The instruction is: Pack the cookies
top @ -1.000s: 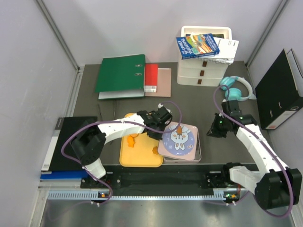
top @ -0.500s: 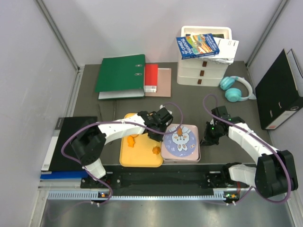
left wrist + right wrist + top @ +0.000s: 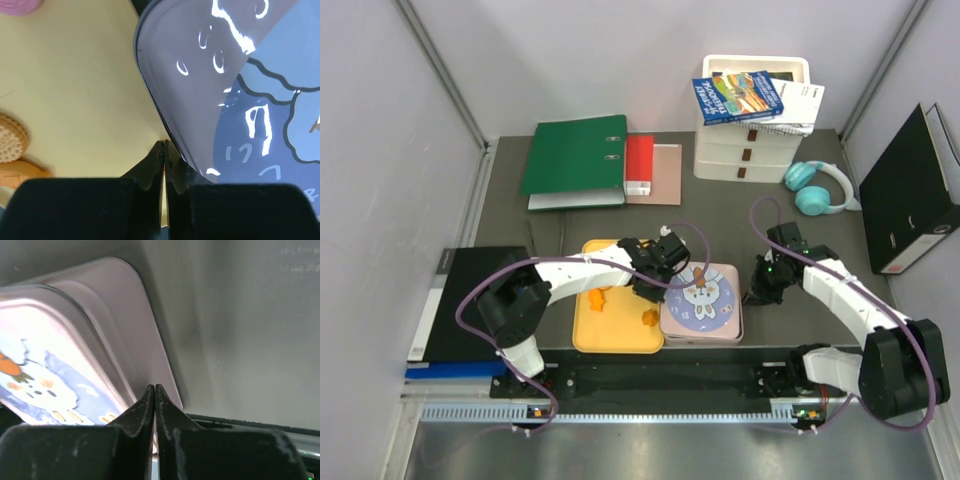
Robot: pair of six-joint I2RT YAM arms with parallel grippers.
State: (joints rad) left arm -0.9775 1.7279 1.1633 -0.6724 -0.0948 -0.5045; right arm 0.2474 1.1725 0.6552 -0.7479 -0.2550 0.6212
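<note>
Top external showed one yellow tray (image 3: 620,335) and one bunny-lidded tin (image 3: 703,302) side by side, edges meeting, near the table's front. The cookies (image 3: 598,297) appeared only as two orange spots on the tray, one in its left part and one (image 3: 648,318) just beside the tin. The left gripper (image 3: 648,287) reached down at the tin's left edge and the right gripper (image 3: 755,293) stood at the tin's right side. From above, neither one's spread could be read. The left wrist view settled its own: both fingers (image 3: 150,167) were pressed together, pinching nothing, with the tips at the lid's (image 3: 240,75) rim over the tray. That view counted three cookies on the tray, all apart from the fingers: a pink one (image 3: 19,5) at the top edge, not made out from above, a pale ridged round one (image 3: 11,144) at the left, and a blurred orange one (image 3: 22,172) just below it. The right wrist view showed its two fingers (image 3: 142,407) likewise pressed together on nothing, tips beside the tin's rounded corner, with grey table (image 3: 240,340) to the right.
</note>
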